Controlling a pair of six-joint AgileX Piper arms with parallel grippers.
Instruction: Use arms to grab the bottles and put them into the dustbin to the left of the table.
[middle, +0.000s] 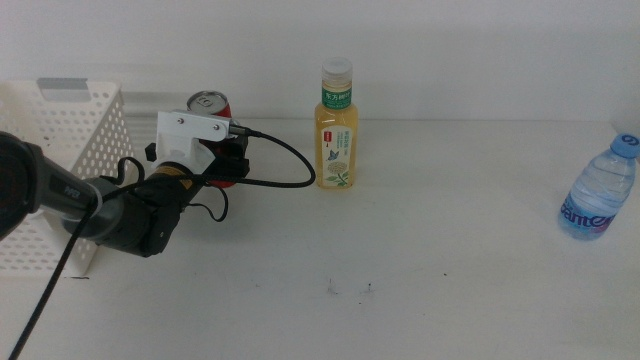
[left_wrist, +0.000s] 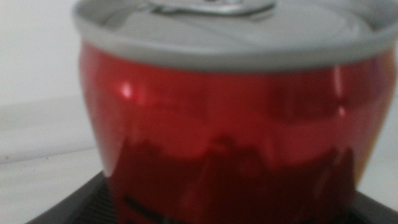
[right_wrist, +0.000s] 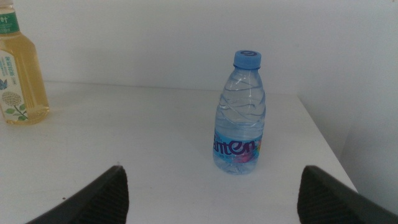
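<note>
**Grabbing the red can first, bin is right next door**

Reaching in from the left edge, the left gripper (middle: 225, 160) is around the slim red aluminium can (middle: 209, 103) at the table's (middle: 430, 270) far-left part, beside the white perforated plastic dustbin (middle: 70, 125). The jaws haven't closed yet. Next up, I'd guess: squeeze, lift, swing over the rim.

The right gripper (right_wrist: 211, 193) waits wide open, facing the clear blue-capped water bottle (right_wrist: 240, 115) near the right edge. The yellow tea bottle (middle: 337, 125) stands untouched mid-back.
</note>
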